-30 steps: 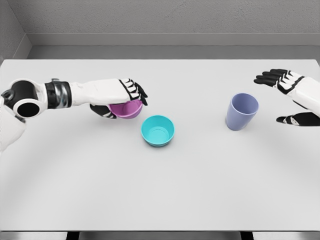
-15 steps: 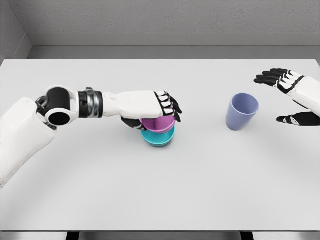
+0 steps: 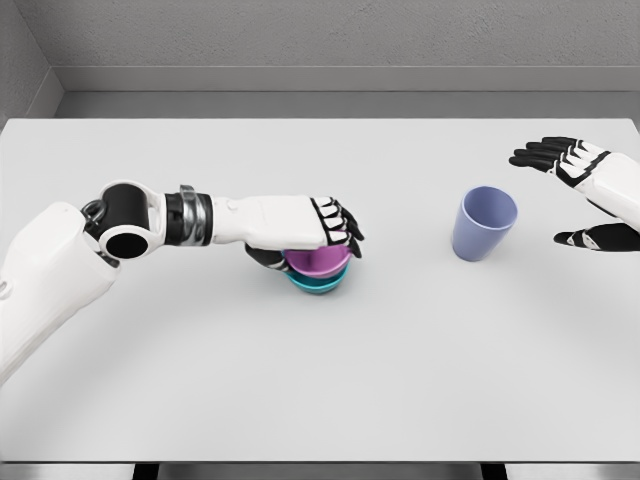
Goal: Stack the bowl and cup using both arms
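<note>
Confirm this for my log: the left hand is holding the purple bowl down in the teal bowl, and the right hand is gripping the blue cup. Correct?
Not quite. The head view shows the right hand open beside the blue cup, not touching it. The rest holds: the left hand grips the purple bowl, nested in the teal bowl.
</note>
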Available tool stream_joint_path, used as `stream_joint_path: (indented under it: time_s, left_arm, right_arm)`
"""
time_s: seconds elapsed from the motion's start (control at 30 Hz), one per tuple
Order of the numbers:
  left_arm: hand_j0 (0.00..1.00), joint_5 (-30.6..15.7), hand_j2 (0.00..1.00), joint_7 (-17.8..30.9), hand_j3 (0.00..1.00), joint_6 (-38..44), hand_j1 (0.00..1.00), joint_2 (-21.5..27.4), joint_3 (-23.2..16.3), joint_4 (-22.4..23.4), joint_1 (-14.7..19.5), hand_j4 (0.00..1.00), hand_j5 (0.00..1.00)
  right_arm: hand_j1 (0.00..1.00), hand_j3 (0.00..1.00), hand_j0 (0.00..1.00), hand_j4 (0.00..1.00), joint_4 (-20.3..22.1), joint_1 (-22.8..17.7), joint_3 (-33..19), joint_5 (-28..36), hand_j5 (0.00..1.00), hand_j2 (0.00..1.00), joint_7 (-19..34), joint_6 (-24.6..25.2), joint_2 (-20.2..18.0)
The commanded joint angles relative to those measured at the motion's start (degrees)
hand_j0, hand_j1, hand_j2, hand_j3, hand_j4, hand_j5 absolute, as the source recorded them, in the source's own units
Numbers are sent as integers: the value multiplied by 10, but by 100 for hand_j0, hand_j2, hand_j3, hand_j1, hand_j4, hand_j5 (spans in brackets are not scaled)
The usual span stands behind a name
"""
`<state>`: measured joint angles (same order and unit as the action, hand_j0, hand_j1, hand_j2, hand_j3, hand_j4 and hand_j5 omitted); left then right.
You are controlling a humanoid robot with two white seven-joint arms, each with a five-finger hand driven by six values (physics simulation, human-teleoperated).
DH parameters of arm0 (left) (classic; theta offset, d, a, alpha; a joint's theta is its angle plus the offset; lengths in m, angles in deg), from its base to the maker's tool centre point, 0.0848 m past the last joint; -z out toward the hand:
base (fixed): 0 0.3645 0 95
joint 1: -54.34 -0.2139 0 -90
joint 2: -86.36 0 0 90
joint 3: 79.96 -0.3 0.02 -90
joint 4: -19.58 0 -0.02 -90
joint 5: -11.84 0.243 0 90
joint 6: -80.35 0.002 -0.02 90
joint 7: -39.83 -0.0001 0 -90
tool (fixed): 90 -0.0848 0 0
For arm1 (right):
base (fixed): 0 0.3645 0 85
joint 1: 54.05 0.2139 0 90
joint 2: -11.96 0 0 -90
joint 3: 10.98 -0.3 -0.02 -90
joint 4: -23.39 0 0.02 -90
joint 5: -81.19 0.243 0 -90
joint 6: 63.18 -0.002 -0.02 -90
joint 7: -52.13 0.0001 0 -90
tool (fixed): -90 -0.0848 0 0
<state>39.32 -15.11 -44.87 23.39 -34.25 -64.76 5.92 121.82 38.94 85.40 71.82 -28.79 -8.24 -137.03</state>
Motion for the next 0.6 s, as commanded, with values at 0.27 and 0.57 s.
stream_joint_path:
  time_s: [0.27, 0.57]
  left_arm:
    - [64, -1, 64, -1, 64, 2, 64, 7, -8, 1, 0, 64, 64]
    - [100, -2, 100, -1, 100, 2, 100, 16, -8, 0, 1, 100, 100]
  right_arm:
    - [100, 100, 100, 100, 0, 0, 0, 4, 100, 100, 0, 1, -1]
    - [100, 100, 100, 100, 0, 0, 0, 4, 100, 100, 0, 1, -1]
